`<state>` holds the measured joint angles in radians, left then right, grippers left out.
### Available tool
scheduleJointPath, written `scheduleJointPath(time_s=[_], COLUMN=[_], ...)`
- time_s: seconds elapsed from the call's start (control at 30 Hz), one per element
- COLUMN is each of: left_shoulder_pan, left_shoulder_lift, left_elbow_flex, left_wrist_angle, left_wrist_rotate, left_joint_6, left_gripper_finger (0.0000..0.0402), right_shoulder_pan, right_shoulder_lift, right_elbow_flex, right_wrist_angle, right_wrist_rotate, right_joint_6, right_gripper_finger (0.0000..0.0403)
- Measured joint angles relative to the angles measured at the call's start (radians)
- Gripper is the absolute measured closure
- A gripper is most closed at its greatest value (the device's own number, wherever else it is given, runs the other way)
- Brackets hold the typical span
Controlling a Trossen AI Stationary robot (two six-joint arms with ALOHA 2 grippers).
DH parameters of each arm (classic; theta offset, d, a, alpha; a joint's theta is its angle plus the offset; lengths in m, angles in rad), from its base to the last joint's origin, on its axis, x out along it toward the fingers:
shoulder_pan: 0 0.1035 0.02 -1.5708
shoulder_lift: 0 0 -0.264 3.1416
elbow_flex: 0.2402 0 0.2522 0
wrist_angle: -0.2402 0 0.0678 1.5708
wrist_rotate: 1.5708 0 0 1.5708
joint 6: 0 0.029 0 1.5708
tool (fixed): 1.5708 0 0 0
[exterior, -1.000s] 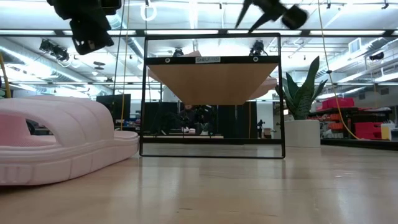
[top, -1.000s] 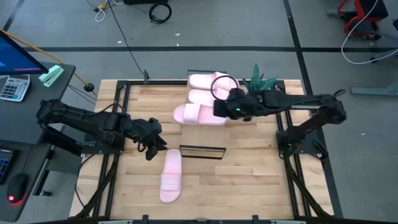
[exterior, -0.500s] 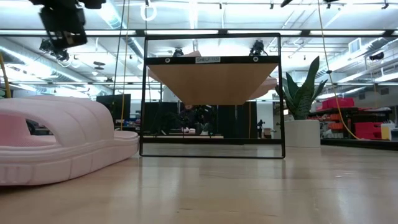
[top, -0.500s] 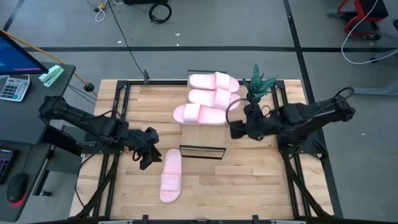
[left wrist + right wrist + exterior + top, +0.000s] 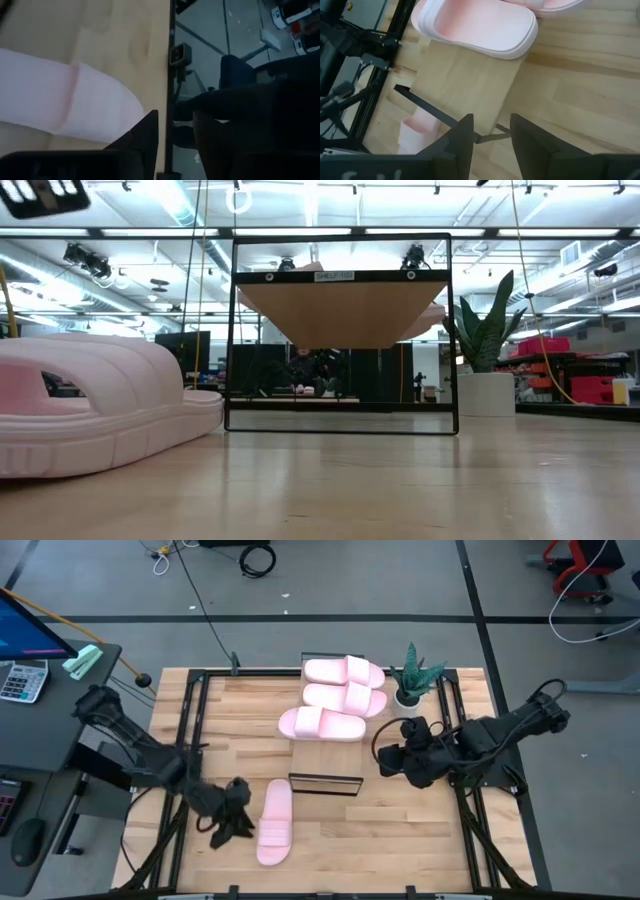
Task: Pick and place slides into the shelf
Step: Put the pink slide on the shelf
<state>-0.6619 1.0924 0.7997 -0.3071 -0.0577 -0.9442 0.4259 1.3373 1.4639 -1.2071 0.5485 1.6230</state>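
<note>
From above, three slides point(image 5: 335, 697) sit on the shelf point(image 5: 325, 752) at twelve o'clock; the fourth slide point(image 5: 274, 823) lies on the table at seven, long axis near-to-far. The left gripper point(image 5: 232, 824) hangs beside it, the right gripper point(image 5: 390, 760) waits at three. Wrist views show both empty, fingers spread.

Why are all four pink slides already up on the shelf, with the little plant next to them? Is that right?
Not quite. The high view shows only three slides on the shelf. The fourth slide lies on the table, beside the left gripper. The little plant does stand next to the shelf.
</note>
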Motion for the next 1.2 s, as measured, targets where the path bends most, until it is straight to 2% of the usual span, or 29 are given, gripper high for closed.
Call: scheduleJointPath(time_s=[0.13,0.3,0.47,0.6,0.83,0.93,1.03,1.2], left_shoulder_pan=[-0.058,-0.098,-0.126,-0.144,-0.158,-0.162,-0.168,-0.180], left_shoulder_lift=[0.092,0.217,0.364,0.492,0.720,0.805,0.871,0.949], left_elbow_flex=[0.072,0.219,0.387,0.504,0.675,0.771,0.879,0.995], left_wrist_angle=[-0.023,-0.108,-0.182,-0.259,-0.321,-0.453,-0.664,-0.923], left_wrist_rotate=[-0.012,-0.048,-0.143,-0.176,-0.178,-0.177,-0.182,-0.280], left_joint_6=[-0.040,-0.059,-0.057,-0.064,-0.129,-0.149,-0.187,-0.250], left_gripper_finger=[0.0296,0.0323,0.0341,0.0351,0.0364,0.0373,0.0385,0.0397], right_shoulder_pan=[0.027,0.092,0.207,0.330,0.539,0.603,0.643,0.659], right_shoulder_lift=[-0.002,-0.003,-0.003,-0.003,-0.003,-0.003,0.000,0.015], right_elbow_flex=[0.000,0.000,0.000,0.000,0.000,0.000,0.000,-0.018], right_wrist_angle=[-0.027,-0.044,-0.070,-0.154,-0.254,-0.266,-0.267,-0.268], right_wrist_rotate=[0.000,-0.005,-0.005,0.010,0.119,0.166,0.198,0.214], right_joint_6=[-0.002,-0.026,-0.020,0.078,0.271,0.325,0.346,0.354], right_gripper_finger=[0.0268,0.0268,0.0268,0.0268,0.0268,0.0268,0.0268,0.0268])
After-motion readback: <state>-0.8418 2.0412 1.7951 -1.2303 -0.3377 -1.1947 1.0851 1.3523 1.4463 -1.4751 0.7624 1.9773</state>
